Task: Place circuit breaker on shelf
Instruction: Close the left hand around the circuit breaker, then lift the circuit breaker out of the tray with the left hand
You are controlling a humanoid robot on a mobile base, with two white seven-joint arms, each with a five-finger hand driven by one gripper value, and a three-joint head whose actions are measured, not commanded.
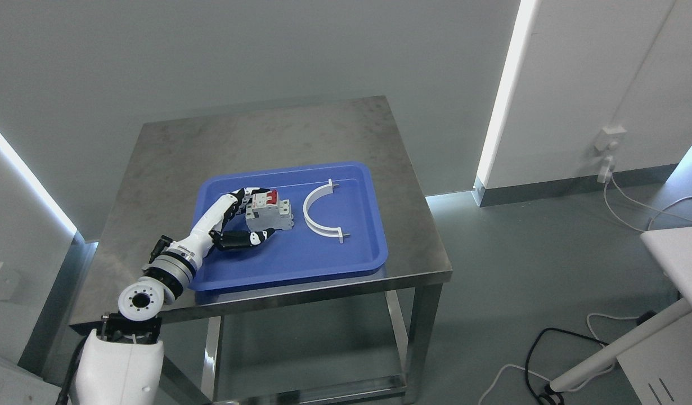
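The left robot hand (246, 216) reaches in from the lower left and sits inside the blue tray (323, 264), which rests on the steel worktop (267, 129). Its fingers (250, 194) curve round the far side of the circuit breaker (269, 215), while the thumb lies along the near side, so the hand cups the breaker from the left. The digits look to be touching or just short of the casing, but whether they already press on it firmly cannot be told from this view. The breaker stands on the tray floor, left of centre, with its red switches on the far upper part, next to the fingers. It does not look lifted.

Just beside it on the right, apart from it, lies a white curved bracket (318, 216) with a small pin at each end. The right arm does not show in the picture.

The step in hand appears to be the grasp itself: the hand is closing on the breaker before any lift. The carry and the placing are still to come, so the task seems to be at an early stage. No shelf can be seen here, which suggests the robot will have to turn or travel once the breaker is held.

The next move calls for a firm squeeze across the casing, then a straight lift clear of the tray rim, keeping the breaker away from the bracket so that it is not dragged along.
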